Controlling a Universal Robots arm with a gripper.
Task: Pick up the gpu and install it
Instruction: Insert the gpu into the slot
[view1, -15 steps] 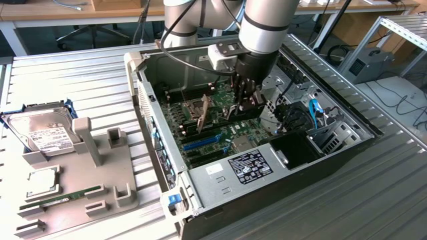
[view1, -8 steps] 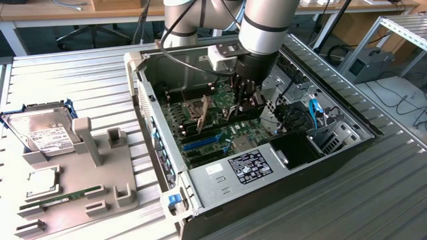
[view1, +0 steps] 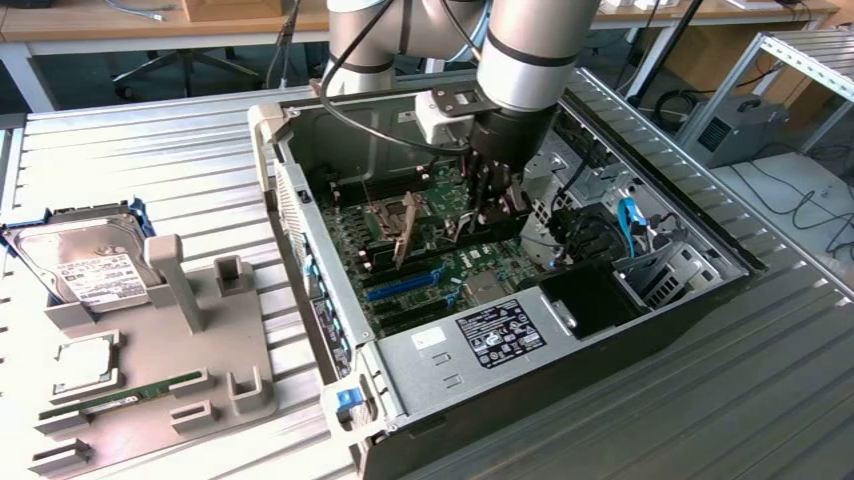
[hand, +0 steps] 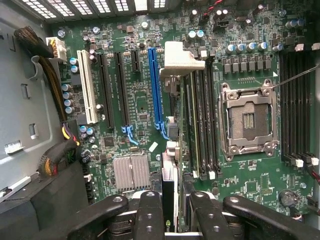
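A robot arm reaches into an open computer case (view1: 400, 420) lying on a bench (view1: 160, 160). Its hand (view1: 489, 205), partly closed, grips the gpu (hand: 169, 190) edge-on, held upright just above the motherboard (hand: 140, 100), beside the blue slot (hand: 156, 85). If the card's edge sits off the slot, pressing down could bend it or scrape the board; a tilted card could jam.

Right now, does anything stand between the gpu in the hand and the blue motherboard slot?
Nothing visible does. The thin dark circuit card, edge-on in the black hand, hangs beside the long blue slot, whose length is bare; the card hides the board beneath itself.
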